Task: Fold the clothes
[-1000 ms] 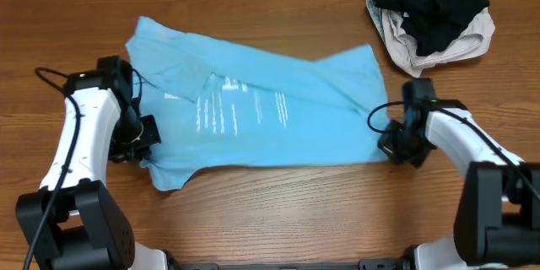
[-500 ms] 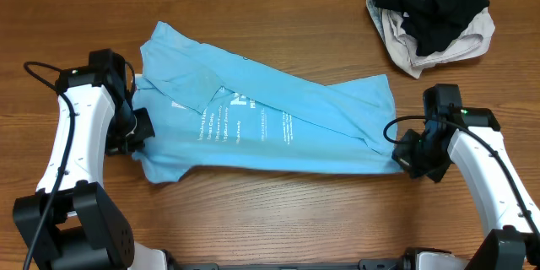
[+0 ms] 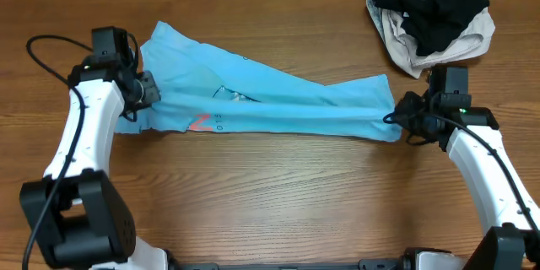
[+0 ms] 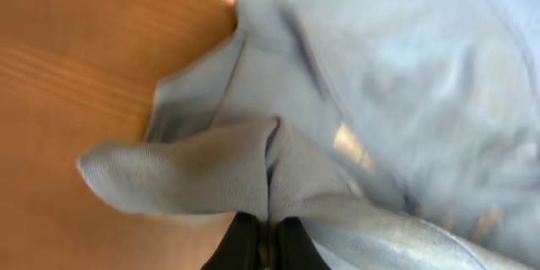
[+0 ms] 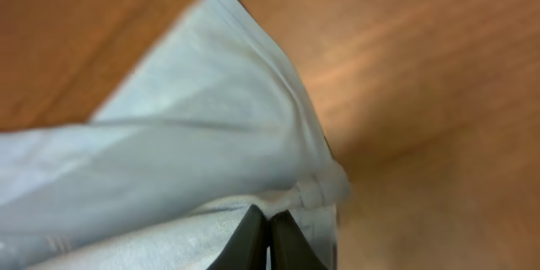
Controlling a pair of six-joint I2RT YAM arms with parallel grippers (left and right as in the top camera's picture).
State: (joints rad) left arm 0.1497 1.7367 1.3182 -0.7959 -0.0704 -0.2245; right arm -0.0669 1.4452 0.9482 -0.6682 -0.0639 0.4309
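Across the wooden table the blue shirt is drawn out into a long, narrow band, spanning the gap from one pincer to the other. Its wider end sits at the left pincer, where folds bunch up and a corner droops just below the jaws. Its narrower end tapers to the right pincer. From where I stand I cannot tell whether the middle of the cloth rests on the wood or hangs just clear of it.

Both white arms reach in from the near edge. The left arm bends up and over to its end of the shirt, and the right arm angles toward the other.

Beyond the right pincer, near the far corner, a black garment lies on top of a cream garment, both clear of the shirt.

The left pincer is closed tight. Seen close from the wrist, its dark fingers press together with a thick fold of blue cloth pinched between them. The right pincer is likewise clamped, fingers nearly touching, gripping the hemmed edge of the shirt.

Just to the right of the left pincer, a red-pink logo shows on the near fold. A scrap of white print peeks from a crease a little farther along.
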